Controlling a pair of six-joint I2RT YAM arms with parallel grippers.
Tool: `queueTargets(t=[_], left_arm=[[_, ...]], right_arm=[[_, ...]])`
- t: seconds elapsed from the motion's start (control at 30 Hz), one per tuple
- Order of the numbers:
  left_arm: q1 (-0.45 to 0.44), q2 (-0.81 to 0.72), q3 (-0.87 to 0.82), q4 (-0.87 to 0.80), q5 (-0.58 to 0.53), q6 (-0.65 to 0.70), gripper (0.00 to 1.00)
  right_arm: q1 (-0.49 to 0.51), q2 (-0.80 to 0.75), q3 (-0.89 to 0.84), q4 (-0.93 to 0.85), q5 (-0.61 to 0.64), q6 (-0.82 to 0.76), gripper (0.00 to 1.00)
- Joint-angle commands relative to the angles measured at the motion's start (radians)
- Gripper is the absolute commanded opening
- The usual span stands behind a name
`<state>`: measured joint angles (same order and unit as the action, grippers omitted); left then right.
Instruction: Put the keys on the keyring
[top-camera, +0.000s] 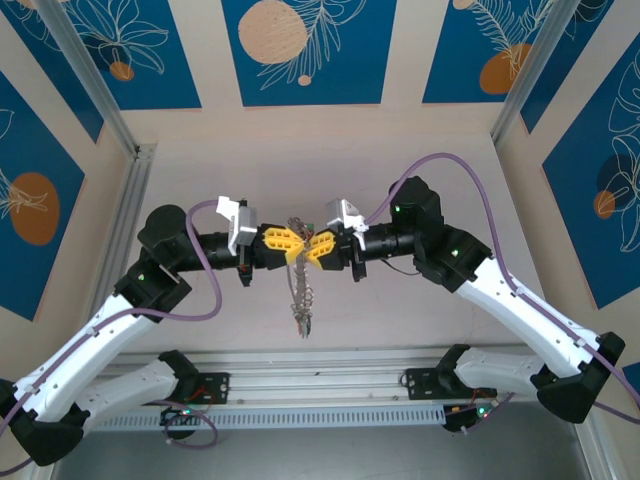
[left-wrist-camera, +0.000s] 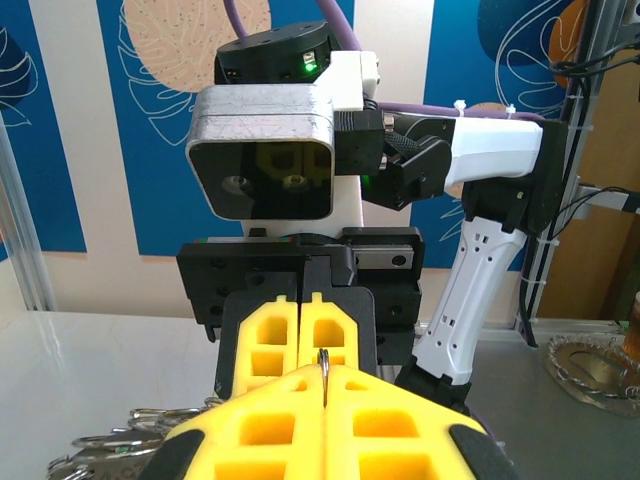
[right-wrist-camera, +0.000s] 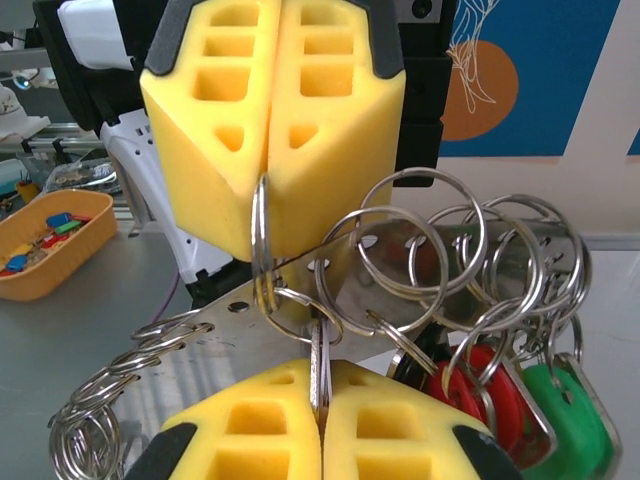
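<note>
Both pinched shut, tip to tip, above the table (top-camera: 420, 320): my left gripper (top-camera: 292, 242) clamps the keyring (right-wrist-camera: 258, 225), my right gripper (top-camera: 313, 252) a key (right-wrist-camera: 316, 365). Other keys (right-wrist-camera: 500, 400) dangle beneath in open air.

Grey table (right-wrist-camera: 45, 345) carries an orange tray (right-wrist-camera: 50, 278) holding, seemingly, coloured keys (right-wrist-camera: 55, 222).
</note>
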<state>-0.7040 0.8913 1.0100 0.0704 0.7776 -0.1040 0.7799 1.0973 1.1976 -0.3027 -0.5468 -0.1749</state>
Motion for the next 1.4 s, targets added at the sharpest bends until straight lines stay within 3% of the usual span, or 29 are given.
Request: queueTargets(t=[0.0,0.27,0.57,0.77,0.97,1.13,1.37], left_arm=[[0.014,-0.025,0.032,0.056,0.015,-0.002,0.00],[0.024,-0.041,0.025,0.017,-0.023,0.034,0.00],[0.026,-0.032,0.027,-0.062,-0.088,0.095,0.00],[0.024,0.014,0.044,-0.137,-0.089,0.138,0.00],[0.024,0.032,0.041,-0.179,-0.135,0.170,0.02],[0.025,0.018,0.006,-0.160,-0.196,0.158,0.33],[0.051,-0.023,-0.071,-0.181,-0.551,0.109,0.65]], right_arm=[[-0.003,-0.031,0.022,-0.051,0.032,-0.030,0.04],[0.005,-0.094,0.084,-0.218,0.199,-0.112,0.04],[0.028,-0.103,0.135,-0.248,0.249,-0.149,0.00],[0.037,-0.033,0.222,-0.244,0.256,-0.139,0.00],[0.039,0.111,0.387,-0.399,0.347,-0.124,0.00],[0.039,0.186,0.467,-0.492,0.424,-0.118,0.00],[0.035,0.323,0.627,-0.664,0.574,-0.127,0.00]])
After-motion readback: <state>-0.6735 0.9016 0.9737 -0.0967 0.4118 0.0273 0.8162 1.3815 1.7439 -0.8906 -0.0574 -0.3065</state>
